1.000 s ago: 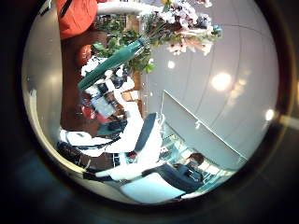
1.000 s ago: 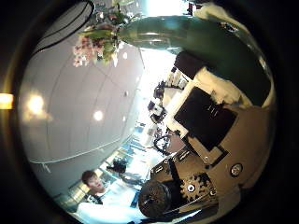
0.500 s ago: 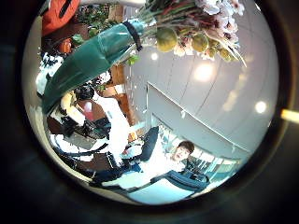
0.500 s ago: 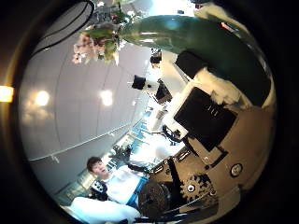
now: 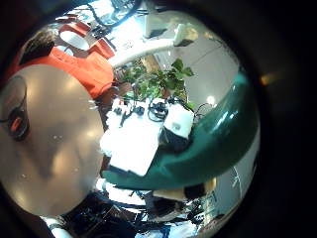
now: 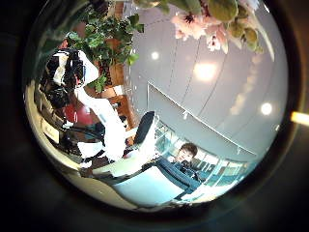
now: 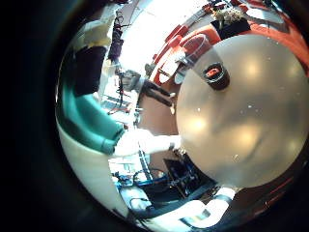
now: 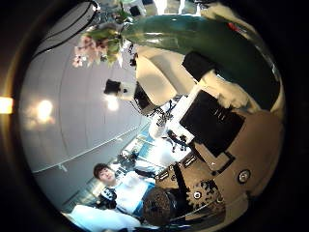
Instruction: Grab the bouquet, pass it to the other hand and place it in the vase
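Green-wrapped bouquet sits clasped in right hand, left hand close, grip unclear; premature release risks dropping it.

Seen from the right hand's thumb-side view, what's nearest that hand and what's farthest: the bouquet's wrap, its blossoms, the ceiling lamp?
1. Wrap, close beside the right hand.
2. Blossoms, at the wrap's far end.
3. Ceiling lamp, overhead.

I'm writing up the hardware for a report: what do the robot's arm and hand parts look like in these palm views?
The hand is built of boxy white shells with flat black panels, and dark geared parts sit near its base. The other hand shows the same black and white blocks. A smooth white tubular arm curves beside the round table.
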